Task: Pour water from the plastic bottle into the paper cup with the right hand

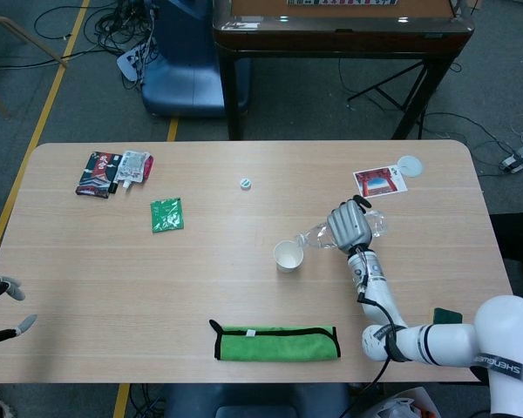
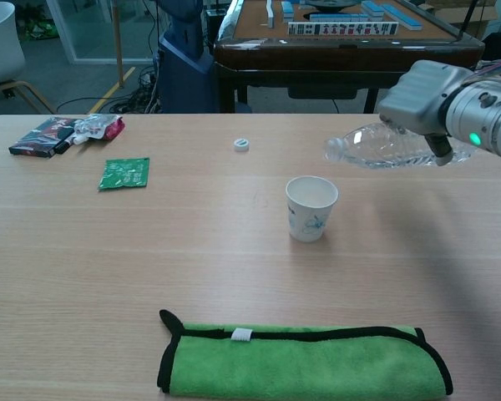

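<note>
My right hand (image 1: pixel 349 225) (image 2: pixel 426 98) grips a clear plastic bottle (image 2: pixel 384 147) (image 1: pixel 318 233) held on its side above the table, neck tipped down and to the left. The open mouth hangs just above and right of the white paper cup (image 2: pixel 311 207) (image 1: pixel 288 255), which stands upright mid-table. No stream of water shows. The bottle's small white cap (image 1: pixel 245 183) (image 2: pixel 242 144) lies farther back. My left hand (image 1: pixel 0 309) is at the table's near left edge, fingers apart and holding nothing.
A folded green cloth (image 1: pixel 277 341) (image 2: pixel 305 360) lies near the front edge. A green packet (image 1: pixel 166 214), a dark packet (image 1: pixel 98 173) and a red-white pouch (image 1: pixel 134 166) sit at back left. A picture card (image 1: pixel 379 182) and white disc (image 1: pixel 410 165) lie at back right.
</note>
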Available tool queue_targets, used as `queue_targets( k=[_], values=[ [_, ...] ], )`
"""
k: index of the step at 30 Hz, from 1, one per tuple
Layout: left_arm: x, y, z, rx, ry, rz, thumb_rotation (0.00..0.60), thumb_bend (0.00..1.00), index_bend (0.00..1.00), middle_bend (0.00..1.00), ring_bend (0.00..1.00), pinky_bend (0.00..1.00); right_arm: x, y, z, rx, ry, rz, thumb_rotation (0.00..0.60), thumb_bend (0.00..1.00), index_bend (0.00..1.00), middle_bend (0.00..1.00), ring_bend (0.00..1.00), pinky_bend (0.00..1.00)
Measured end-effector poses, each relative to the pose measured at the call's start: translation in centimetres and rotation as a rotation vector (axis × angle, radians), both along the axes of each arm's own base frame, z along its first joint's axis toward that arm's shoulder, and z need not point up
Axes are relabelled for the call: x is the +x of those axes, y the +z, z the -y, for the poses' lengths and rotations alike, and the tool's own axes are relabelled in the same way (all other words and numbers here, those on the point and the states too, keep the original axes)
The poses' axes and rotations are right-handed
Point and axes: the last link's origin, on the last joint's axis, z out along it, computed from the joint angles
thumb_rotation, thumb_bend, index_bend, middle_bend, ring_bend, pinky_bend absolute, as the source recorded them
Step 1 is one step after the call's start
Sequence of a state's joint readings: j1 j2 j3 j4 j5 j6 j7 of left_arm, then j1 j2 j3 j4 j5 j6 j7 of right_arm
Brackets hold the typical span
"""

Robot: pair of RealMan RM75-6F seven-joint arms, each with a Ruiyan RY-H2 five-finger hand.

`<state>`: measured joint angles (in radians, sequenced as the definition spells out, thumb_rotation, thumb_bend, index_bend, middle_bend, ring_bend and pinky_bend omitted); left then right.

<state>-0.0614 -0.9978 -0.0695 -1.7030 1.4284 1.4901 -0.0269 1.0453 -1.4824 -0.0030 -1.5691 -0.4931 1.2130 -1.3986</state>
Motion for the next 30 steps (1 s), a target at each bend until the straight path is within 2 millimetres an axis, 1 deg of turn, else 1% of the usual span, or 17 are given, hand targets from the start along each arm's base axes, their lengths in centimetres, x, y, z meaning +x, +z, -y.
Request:
queue_targets(
  k=[17, 30],
  values=[
    [-0.01, 0.09, 0.01, 0.002, 0.002, 0.005, 0.600, 0.11, 0.53, 0.39, 0.36, 0.56, 0.11, -0.23, -0.11, -0.008, 0.010, -0.054, 0.600, 0.12, 0.55, 0.59, 0.46, 0.45],
    [-0.02, 0.20, 0.01, 0.005, 0.002, 0.006, 0.600, 0.11, 0.53, 0.39, 0.36, 0.56, 0.33, -0.43, -0.09, -0.007, 0.014, -0.056, 0.600, 0.12, 0.55, 0.59, 0.46, 0.45]
  ],
)
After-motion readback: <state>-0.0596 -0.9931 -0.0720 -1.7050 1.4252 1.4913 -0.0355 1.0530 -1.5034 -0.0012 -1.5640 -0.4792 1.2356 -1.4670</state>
